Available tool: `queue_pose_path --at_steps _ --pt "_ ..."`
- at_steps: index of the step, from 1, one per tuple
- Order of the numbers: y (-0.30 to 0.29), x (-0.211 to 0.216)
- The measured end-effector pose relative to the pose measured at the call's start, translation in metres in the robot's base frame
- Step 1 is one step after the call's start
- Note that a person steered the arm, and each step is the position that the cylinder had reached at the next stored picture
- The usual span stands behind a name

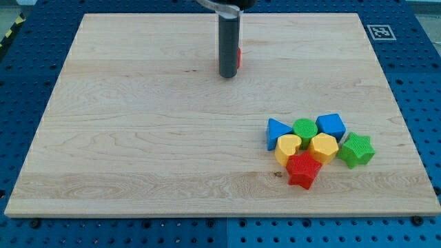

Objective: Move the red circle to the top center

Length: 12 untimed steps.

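Observation:
The red circle (239,57) is near the view's top centre of the wooden board (138,138), almost wholly hidden behind the dark rod; only a thin red sliver shows at the rod's right side. My tip (227,75) rests on the board just left of and in front of that red sliver, touching or nearly touching it. The rod rises straight up out of the view's top.
A cluster of blocks lies at the lower right: a blue triangle (277,131), a green circle (304,128), a blue cube (331,126), a yellow heart (288,147), a yellow hexagon (323,147), a green star (356,150), a red star (303,169).

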State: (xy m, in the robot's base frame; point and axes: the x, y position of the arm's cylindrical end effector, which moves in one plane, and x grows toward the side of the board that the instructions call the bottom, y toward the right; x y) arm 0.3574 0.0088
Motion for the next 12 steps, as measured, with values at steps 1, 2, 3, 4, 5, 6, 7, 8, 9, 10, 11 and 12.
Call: queue_pose_path --at_steps 1,2,3,4,5,6,7,8,9,10,11,12 --pt "0.002 -0.03" --pt "0.003 -0.058" --pt "0.001 -0.072" --pt "0.025 -0.047" --pt "0.063 -0.043" --pt "0.082 -0.073" --pt "0.085 -0.074" --pt "0.084 -0.076" --pt "0.077 -0.085" --pt "0.07 -0.089" --pt "0.053 -0.089" --pt "0.012 -0.089"
